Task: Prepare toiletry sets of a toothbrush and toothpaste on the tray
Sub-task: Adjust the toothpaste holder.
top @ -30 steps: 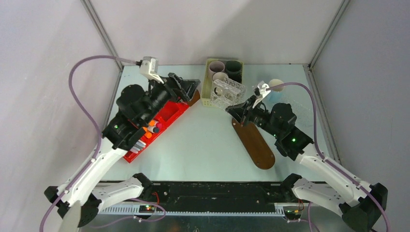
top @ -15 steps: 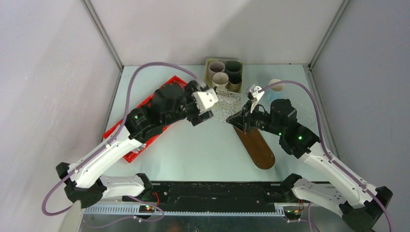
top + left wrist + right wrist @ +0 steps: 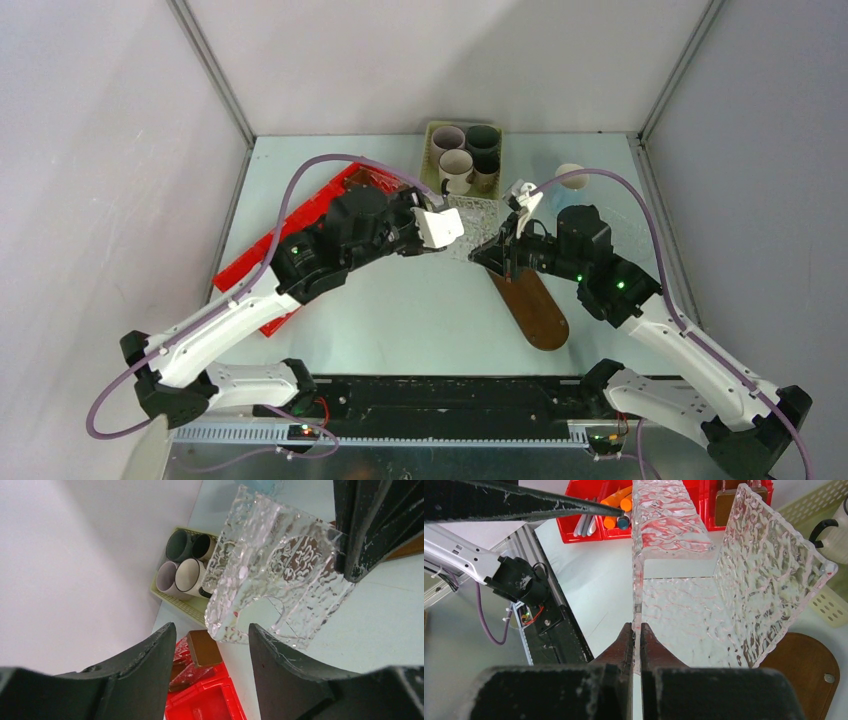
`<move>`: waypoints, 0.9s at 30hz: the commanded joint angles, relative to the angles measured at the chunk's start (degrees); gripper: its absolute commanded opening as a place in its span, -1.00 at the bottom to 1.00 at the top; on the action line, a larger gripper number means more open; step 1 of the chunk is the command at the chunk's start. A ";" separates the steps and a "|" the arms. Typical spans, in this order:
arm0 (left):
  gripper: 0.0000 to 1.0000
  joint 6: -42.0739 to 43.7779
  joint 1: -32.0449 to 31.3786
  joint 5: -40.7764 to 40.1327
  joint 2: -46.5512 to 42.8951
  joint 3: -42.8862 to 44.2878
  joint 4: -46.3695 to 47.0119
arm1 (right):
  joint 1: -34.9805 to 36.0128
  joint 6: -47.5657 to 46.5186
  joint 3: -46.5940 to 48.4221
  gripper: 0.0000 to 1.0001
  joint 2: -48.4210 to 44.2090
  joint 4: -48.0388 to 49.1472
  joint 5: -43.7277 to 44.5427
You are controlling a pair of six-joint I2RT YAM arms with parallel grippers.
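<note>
My right gripper (image 3: 636,627) is shut on the thin wall of a clear textured plastic holder (image 3: 724,580), keeping it over the far end of the dark brown oval tray (image 3: 532,305). From the left, my left gripper (image 3: 211,630) reaches the clear holder (image 3: 280,570); its jaws are open, with the holder's lower corner just beyond the fingertips and nothing pinched. Orange toothpaste tubes (image 3: 616,497) and slim white toothbrushes (image 3: 586,525) lie in the red bin (image 3: 262,262). Mugs (image 3: 465,160) stand in the pale yellow basket (image 3: 185,605).
A brown block (image 3: 202,647) sits in the red bin's far compartment. A white cup (image 3: 570,175) stands at the back right. My left arm crosses above the red bin and hides much of it in the top view. Metal frame posts rise at the back corners.
My left arm has swung right from over the red bin to the clear holder, and its jaws have narrowed. The right gripper has kept its hold on the holder, barely moving.
</note>
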 commanded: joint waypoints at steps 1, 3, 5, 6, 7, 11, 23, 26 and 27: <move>0.22 1.14 -0.26 0.45 -0.65 -0.04 4.38 | -0.04 -0.92 3.21 -1.00 -0.61 2.29 -1.50; 0.22 0.70 -0.26 1.83 -0.04 0.31 4.11 | 0.08 -0.87 3.22 -1.00 -0.59 2.26 -1.66; 0.22 0.42 -0.26 2.90 0.66 0.68 3.33 | 0.10 -0.81 3.22 -1.00 -0.63 2.24 -1.75; 0.22 0.40 -0.30 3.13 0.91 0.87 3.08 | 0.12 -0.82 3.23 -1.00 -0.65 2.35 -1.85; 0.22 0.49 -0.28 3.19 1.40 0.92 2.51 | 0.17 -0.82 3.24 -1.00 -0.67 2.39 -1.88; 0.23 0.81 -0.35 3.71 2.19 1.23 1.90 | 0.28 -0.41 3.26 -1.00 -0.45 2.76 -2.96; -0.24 0.55 -0.35 3.96 4.91 2.64 0.93 | 0.61 -1.56 3.24 -1.00 0.64 2.60 -5.28; -0.51 -0.57 -0.34 3.92 4.36 2.21 1.03 | 0.51 -2.02 3.24 -1.00 0.46 2.25 -4.08; -0.57 -0.89 -0.37 3.67 4.16 1.87 1.28 | 0.50 -2.11 3.23 -0.98 0.29 2.27 -3.09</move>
